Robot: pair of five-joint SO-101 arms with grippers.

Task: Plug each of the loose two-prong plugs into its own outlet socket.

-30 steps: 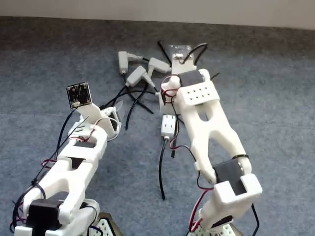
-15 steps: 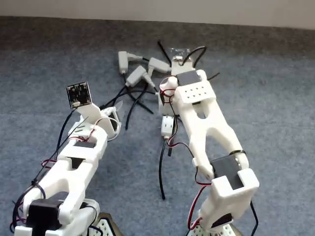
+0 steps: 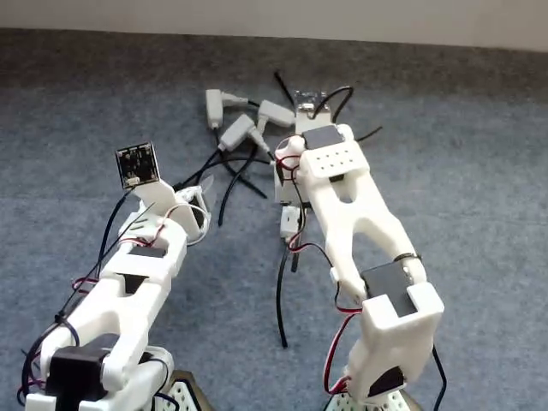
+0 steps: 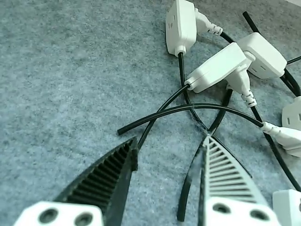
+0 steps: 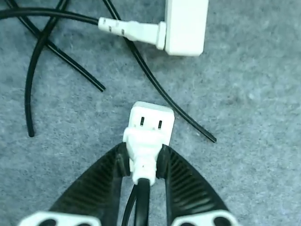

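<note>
Three white socket blocks [image 3: 238,133] lie bunched near the far edge of the grey carpet [image 3: 479,171], about midway along it. Black cords [image 3: 224,193] trail from them toward the near side. The right arm [image 3: 360,223] stretches from the near edge up to that cluster. A slotted socket [image 3: 291,221] sits tight against its inner side, partly under it, with a black lead running back toward the near edge. The left arm [image 3: 141,282] stands folded nearer the near left corner, apart from the blocks.

From the left wrist, the left gripper [image 4: 170,140] hangs wide open just above the carpet and grips nothing. One black cord lies on the carpet between its fingers [image 4: 113,174]. The cut end of another cord rests just past the dark fingertip. Beyond them the same socket blocks [image 4: 218,68] sit close together, their cords crossing one another. Whether any of these is a pronged plug cannot be told.

From the right wrist, the right gripper [image 5: 143,153] is pinched narrow around a white plug held over the slotted socket [image 5: 151,121]. The socket's two slots face the camera, and the plug's black lead passes back between the fingers. Farther off, not touching it, lies another white block [image 5: 186,26] with a ribbed white neck. Loose black cords cross the carpet beside both.
</note>
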